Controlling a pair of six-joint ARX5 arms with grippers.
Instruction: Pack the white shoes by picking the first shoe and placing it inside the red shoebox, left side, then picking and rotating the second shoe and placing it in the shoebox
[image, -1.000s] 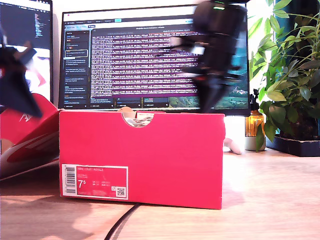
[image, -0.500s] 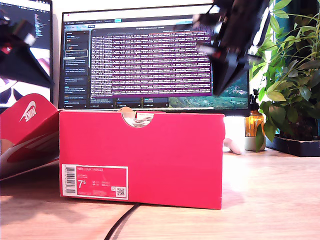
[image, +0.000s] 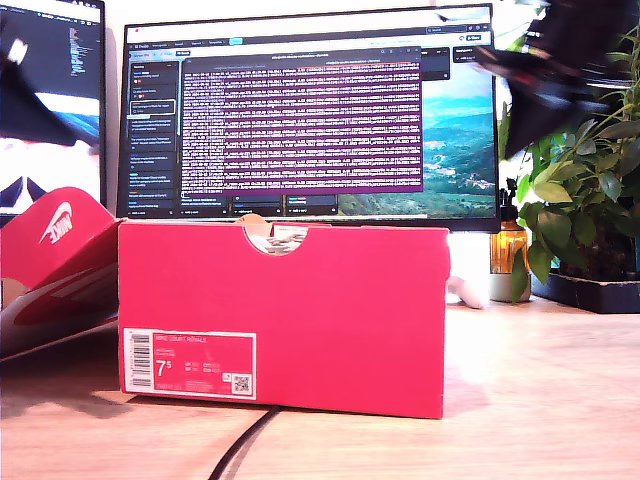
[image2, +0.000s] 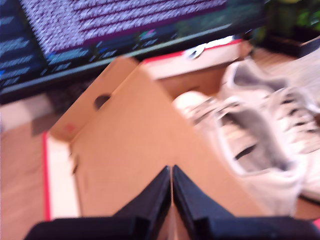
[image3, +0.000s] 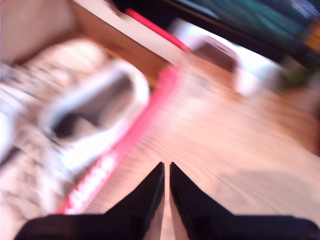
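Exterior view: bright red cardboard shoebox (image: 283, 315) mid-surface, lid folded back, already loaded with both shoes.

First wrist view: pair of white leather sneakers (image2: 260, 135) inside box; first pincer (image2: 171, 172) closed, empty.

Second wrist view: second pincer (image3: 166, 170) closed, empty, over bare wooden surface (image3: 240, 150) beside box.

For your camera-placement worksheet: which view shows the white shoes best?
The first wrist view: both white shoes lie side by side inside the red shoebox, laces visible. The second wrist view shows them heavily blurred. The exterior view shows only a sliver through the box's notch.
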